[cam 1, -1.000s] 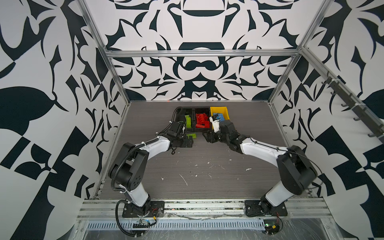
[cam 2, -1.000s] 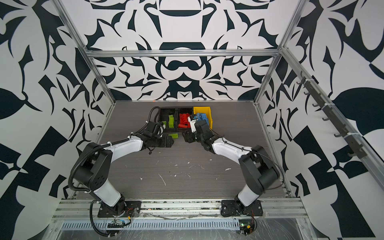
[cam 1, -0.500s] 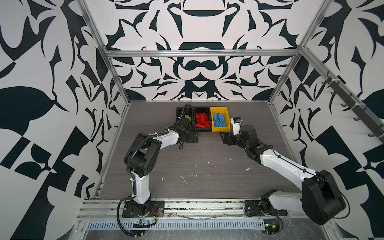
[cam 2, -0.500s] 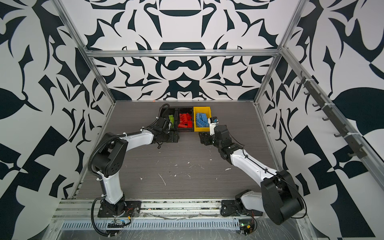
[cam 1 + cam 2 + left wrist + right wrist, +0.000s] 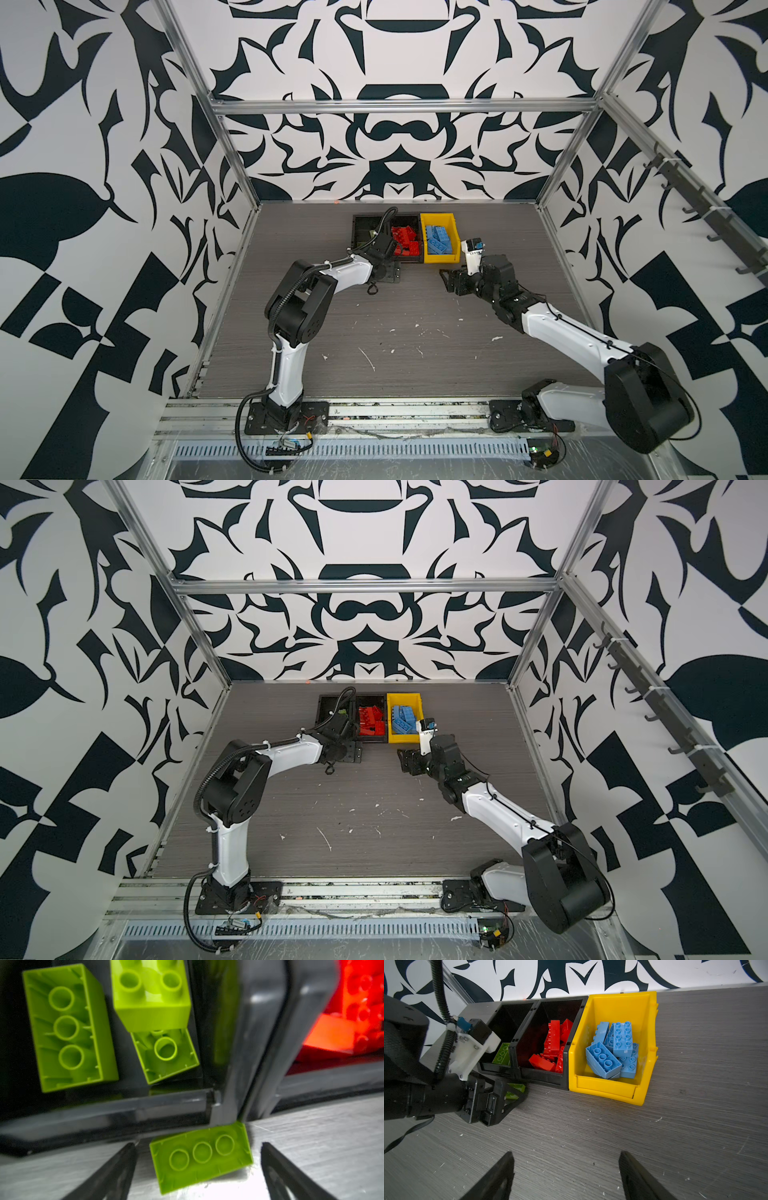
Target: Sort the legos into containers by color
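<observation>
A lime green lego (image 5: 200, 1157) lies studs-down on the table against the front corner of the left black container (image 5: 124, 1109). My left gripper (image 5: 198, 1145) is open, one finger on each side of the brick and clear of it. Several green legos (image 5: 68, 1026) lie in that container. Red legos (image 5: 552, 1047) fill the middle black container (image 5: 544, 1079), and blue legos (image 5: 614, 1049) fill the yellow container (image 5: 608, 1088). In a top view my right gripper (image 5: 445, 280) hovers open and empty over bare table, in front of the yellow container (image 5: 456, 243).
The three containers stand side by side at the back middle of the table (image 5: 395, 316). White scuff flecks (image 5: 368, 357) dot the grey surface. Patterned walls with metal frame rails close in the back and both sides.
My right gripper has pulled back from over the yellow container and to the right, and opened wider. My left gripper has moved up to the black containers and now straddles the green lego.
</observation>
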### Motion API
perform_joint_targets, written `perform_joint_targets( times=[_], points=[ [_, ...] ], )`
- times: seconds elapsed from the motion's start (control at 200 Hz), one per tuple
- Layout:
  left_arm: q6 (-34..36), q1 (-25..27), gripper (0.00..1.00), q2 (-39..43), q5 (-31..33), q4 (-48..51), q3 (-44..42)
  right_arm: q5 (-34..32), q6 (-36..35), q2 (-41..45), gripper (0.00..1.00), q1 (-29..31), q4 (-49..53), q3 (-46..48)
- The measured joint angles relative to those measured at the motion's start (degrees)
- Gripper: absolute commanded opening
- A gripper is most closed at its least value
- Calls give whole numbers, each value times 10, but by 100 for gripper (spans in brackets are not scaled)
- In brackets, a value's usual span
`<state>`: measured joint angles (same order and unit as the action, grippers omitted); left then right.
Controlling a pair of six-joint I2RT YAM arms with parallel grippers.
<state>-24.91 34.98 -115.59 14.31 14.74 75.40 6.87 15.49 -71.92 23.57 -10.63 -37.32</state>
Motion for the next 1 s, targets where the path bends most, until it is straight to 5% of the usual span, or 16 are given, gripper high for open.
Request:
perform_joint_targets(
  times=[0.42, 1.0],
  points=[
    [-21, 1, 78, -1, 26, -11, -8, 17, 0, 0, 82, 0, -4, 3],
    [-7, 0, 78, 99, 35, 15, -85, 26, 1, 0, 82, 0, -5, 3]
  ],
)
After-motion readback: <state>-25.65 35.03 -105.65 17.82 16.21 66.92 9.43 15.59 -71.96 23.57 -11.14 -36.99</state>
